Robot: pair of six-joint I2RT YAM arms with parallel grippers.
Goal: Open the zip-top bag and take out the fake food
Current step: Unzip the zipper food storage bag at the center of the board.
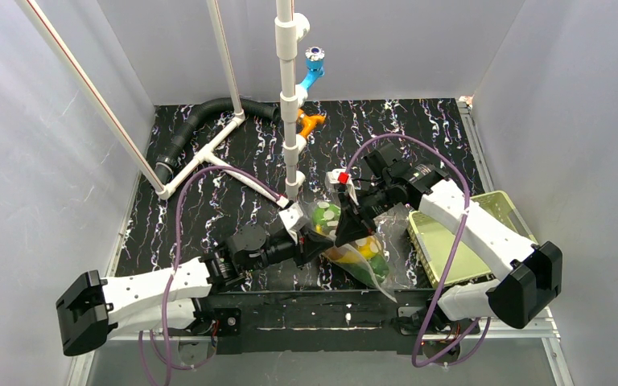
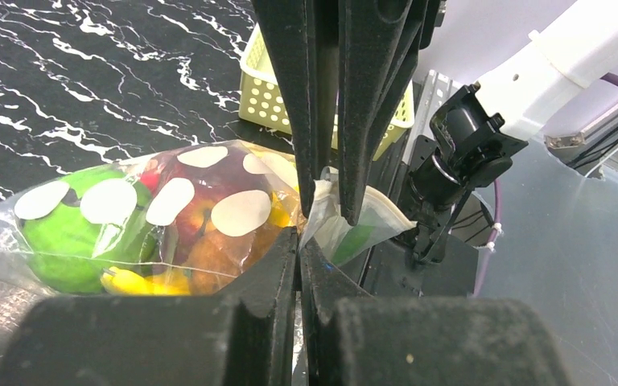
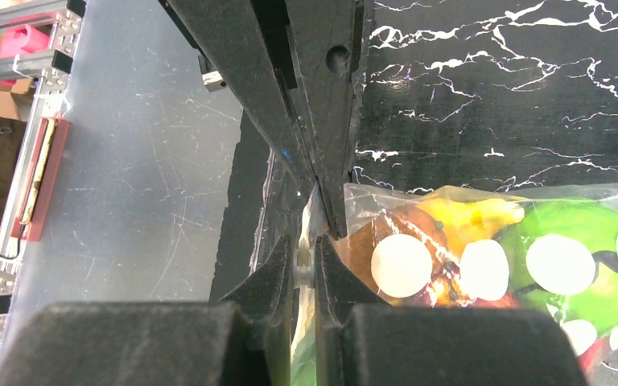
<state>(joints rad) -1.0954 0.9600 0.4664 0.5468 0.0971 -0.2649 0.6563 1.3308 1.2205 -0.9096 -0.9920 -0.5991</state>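
The zip-top bag (image 1: 368,259) is a clear crinkly bag with white dots (image 2: 169,217), lifted near the table's front edge between both arms. The fake food inside shows through: a green piece (image 2: 64,241), red and orange pieces (image 2: 209,233) and a yellow banana shape (image 3: 467,215). My left gripper (image 2: 299,241) is shut on the thin film at the bag's mouth. My right gripper (image 3: 304,251) comes in from the other side and is shut on a whitish strip of that same edge. The two sets of fingertips almost touch each other.
A pale yellow-green mesh basket (image 1: 459,241) stands right of the bag, under the right arm. A white pipe frame (image 1: 290,121) rises at the back centre, with orange (image 1: 310,122) and blue (image 1: 314,72) fittings. A black hose (image 1: 201,117) lies back left.
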